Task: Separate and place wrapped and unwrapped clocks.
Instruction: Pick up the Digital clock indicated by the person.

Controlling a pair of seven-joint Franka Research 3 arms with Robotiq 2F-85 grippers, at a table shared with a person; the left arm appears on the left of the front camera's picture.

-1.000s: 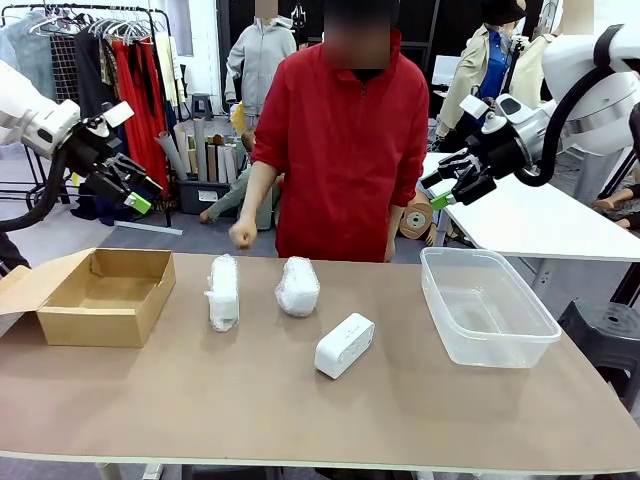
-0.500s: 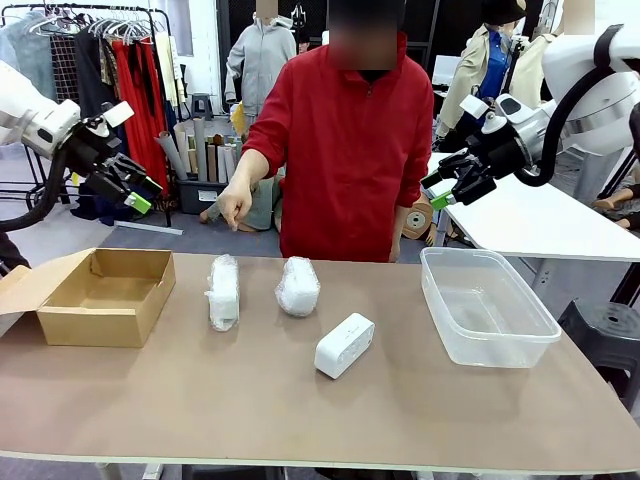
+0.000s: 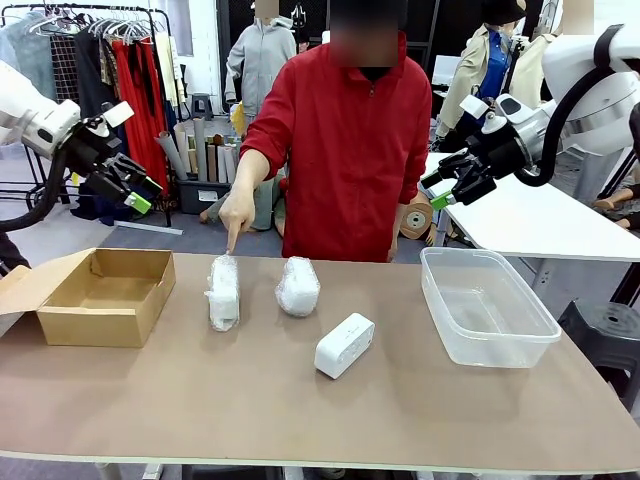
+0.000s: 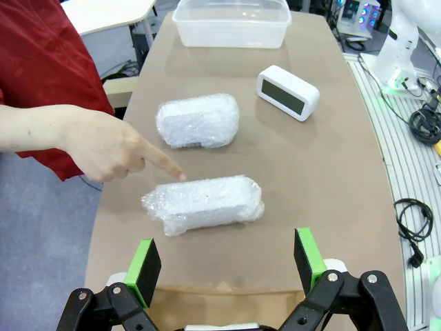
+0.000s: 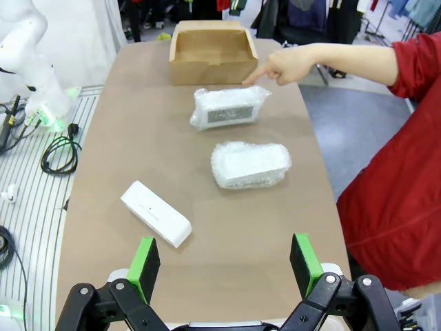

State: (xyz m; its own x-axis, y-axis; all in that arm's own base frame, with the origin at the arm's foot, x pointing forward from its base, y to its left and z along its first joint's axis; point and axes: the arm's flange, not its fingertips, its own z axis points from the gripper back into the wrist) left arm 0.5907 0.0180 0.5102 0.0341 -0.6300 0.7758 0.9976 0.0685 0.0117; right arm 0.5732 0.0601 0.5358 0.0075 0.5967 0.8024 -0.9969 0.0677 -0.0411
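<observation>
Two wrapped clocks lie on the brown table: a long one (image 3: 223,291) (image 4: 204,204) (image 5: 229,107) at left and a rounder one (image 3: 298,286) (image 4: 198,121) (image 5: 250,164) beside it. The bare white clock (image 3: 344,345) (image 4: 288,92) (image 5: 156,213) sits nearer the front. A person's hand (image 3: 236,214) (image 4: 110,147) (image 5: 286,65) points a finger down at the long wrapped clock's far end. My left gripper (image 3: 141,190) (image 4: 227,259) hangs open above the table's left side. My right gripper (image 3: 437,188) (image 5: 222,261) is open high at the right.
An open cardboard box (image 3: 104,295) (image 5: 211,52) stands at the table's left end. A clear plastic tub (image 3: 486,306) (image 4: 231,23) stands at the right. The person in red stands at the far edge.
The person's hand has come down from a raised fist to a finger pointing at the long wrapped clock. Neither arm has moved.
</observation>
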